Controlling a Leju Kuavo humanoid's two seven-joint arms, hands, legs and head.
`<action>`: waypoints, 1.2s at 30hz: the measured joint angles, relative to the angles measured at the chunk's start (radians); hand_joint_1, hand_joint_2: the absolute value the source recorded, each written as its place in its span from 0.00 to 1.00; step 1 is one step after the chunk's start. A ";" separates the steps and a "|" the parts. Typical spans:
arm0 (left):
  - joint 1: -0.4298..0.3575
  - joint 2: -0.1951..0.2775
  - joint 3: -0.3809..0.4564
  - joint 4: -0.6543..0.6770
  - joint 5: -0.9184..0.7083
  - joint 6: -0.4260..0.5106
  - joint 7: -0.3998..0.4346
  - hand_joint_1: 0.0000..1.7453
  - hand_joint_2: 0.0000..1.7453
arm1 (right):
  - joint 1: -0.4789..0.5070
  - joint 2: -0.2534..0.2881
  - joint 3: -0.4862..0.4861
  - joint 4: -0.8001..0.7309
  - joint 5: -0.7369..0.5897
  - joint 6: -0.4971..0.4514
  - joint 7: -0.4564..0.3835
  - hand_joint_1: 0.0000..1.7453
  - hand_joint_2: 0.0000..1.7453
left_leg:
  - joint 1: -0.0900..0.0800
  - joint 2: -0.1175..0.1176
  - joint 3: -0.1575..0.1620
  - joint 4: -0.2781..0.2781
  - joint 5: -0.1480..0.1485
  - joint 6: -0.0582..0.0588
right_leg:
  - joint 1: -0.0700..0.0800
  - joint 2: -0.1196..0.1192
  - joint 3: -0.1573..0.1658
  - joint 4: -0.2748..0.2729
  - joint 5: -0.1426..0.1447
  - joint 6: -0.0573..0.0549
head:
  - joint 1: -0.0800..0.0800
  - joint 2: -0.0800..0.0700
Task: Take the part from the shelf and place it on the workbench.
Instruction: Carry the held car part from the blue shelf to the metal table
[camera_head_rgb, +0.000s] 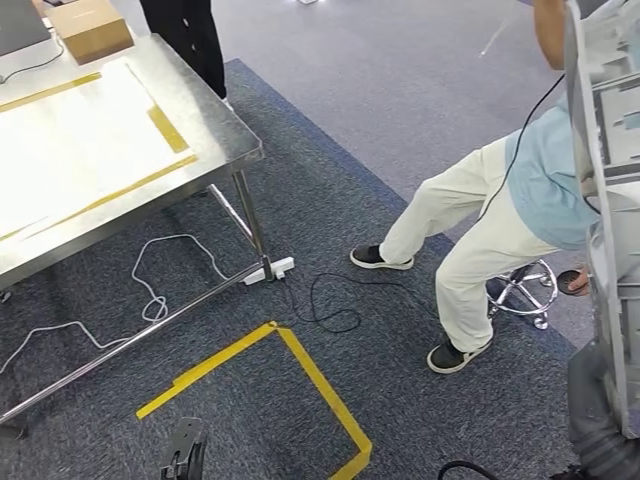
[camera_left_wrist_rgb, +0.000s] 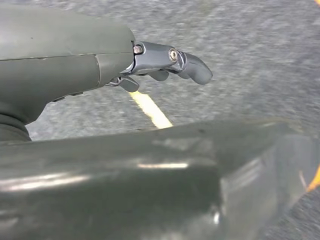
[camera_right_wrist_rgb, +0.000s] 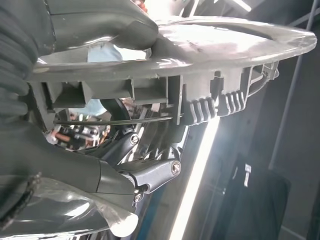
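Could catch the big grey part (camera_head_rgb: 604, 200), gripped in the right hand (camera_right_wrist_rgb: 143, 170), on the seated person (camera_head_rgb: 483, 230) while turning toward the workbench (camera_head_rgb: 113, 170); left hand (camera_left_wrist_rgb: 166, 62) empty, fingers loosely apart.

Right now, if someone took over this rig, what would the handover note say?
Right hand: grips the silver part, carried upright at the robot's right side.
Left hand: holds nothing, fingers out straight above the carpet.
Workbench: ahead to the left, taped outline on top, no part on it.
A person sits on a stool close beside the part.
Done: the part is in hand.
Left: carry the part to the workbench and set it down, probably keeping clear of the floor cables.
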 joint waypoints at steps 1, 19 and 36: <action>0.004 0.001 0.000 0.000 -0.002 0.000 0.000 0.00 0.00 | 0.006 0.001 0.000 -0.004 0.003 0.000 0.000 1.00 1.00 | 0.000 0.030 -0.017 0.038 -0.022 -0.006 | 0.000 -0.016 0.005 -0.002 -0.002 -0.006 | -0.004 0.000; -0.008 0.008 0.004 0.000 -0.004 -0.013 -0.033 0.00 0.00 | 0.055 0.010 0.016 -0.020 0.015 0.000 -0.001 1.00 1.00 | -0.001 0.097 0.017 -0.038 0.022 0.038 | 0.013 -0.048 -0.072 0.222 -0.153 0.027 | 0.002 0.000; 0.003 0.009 0.007 0.000 -0.004 -0.011 -0.013 0.00 0.00 | 0.067 0.016 0.015 -0.025 0.022 0.000 0.000 1.00 1.00 | 0.012 0.104 -0.121 0.248 -0.096 -0.027 | 0.008 -0.078 0.025 -0.009 -0.018 -0.013 | -0.013 0.000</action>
